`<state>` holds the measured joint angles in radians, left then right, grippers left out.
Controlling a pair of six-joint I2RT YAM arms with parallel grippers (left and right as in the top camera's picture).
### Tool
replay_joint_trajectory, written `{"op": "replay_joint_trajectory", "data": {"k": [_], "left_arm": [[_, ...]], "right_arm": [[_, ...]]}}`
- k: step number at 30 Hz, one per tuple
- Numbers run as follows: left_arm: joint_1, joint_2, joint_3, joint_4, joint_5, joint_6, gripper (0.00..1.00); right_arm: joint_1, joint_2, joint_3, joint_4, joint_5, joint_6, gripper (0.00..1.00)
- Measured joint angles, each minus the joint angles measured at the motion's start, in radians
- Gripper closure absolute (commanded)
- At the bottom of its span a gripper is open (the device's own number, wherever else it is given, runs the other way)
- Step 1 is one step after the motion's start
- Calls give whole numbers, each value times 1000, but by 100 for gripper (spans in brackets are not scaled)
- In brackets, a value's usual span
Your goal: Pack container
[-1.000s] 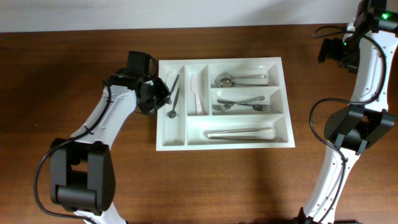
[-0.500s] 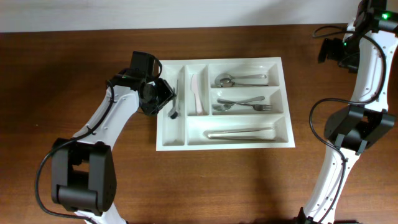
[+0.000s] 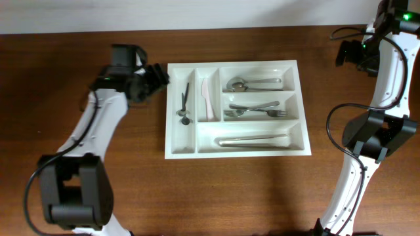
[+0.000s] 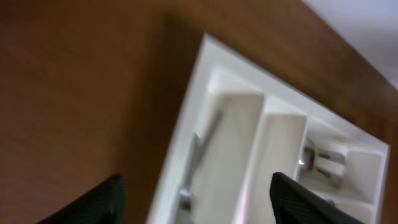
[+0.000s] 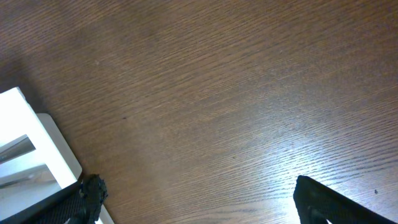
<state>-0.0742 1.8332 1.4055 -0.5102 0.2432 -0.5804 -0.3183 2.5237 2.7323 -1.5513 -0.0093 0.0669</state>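
The container [image 3: 234,154] is a white five-compartment tray in the middle of the table. A dark small spoon [image 3: 184,102] lies in its leftmost narrow compartment, beside a white knife [image 3: 207,98]. Silver spoons [image 3: 253,84], forks [image 3: 254,110] and a long silver utensil [image 3: 253,140] fill the three long compartments. My left gripper [image 3: 155,75] hovers just off the tray's upper left corner, open and empty. In the left wrist view the gripper [image 4: 198,208] looks down on the tray's rim [image 4: 180,130] and the spoon [image 4: 194,163]. My right gripper [image 3: 346,51] is open and empty, far right of the tray.
In the right wrist view the open gripper [image 5: 199,205] hangs over bare brown wood, with the tray's corner [image 5: 45,144] at the left edge. The right arm's base [image 3: 291,235] stands at the table's right side.
My left gripper has opened and let go of the dark spoon, which now lies in the leftmost compartment. The left arm has drawn back to the left. The right arm has not moved.
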Motion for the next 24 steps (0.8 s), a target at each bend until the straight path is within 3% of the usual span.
{"op": "replay_joint_trajectory", "data": {"k": [5,10,11,17,24], "left_arm": [[110,-56,17,-32,-95,304,14],[185,-60,20,-102,-303,478,13],[195,-60,20,-103,-357,506,3],[228,-60,20,-103,-537,571,1],[231,-60,20,-142,-570,588,1]], "right_arm": [[0,0,0,0,0,-1,1],[0,0,0,0,0,0,1],[0,0,0,0,0,0,1],[0,0,0,0,0,0,1],[0,0,0,0,0,0,1]]}}
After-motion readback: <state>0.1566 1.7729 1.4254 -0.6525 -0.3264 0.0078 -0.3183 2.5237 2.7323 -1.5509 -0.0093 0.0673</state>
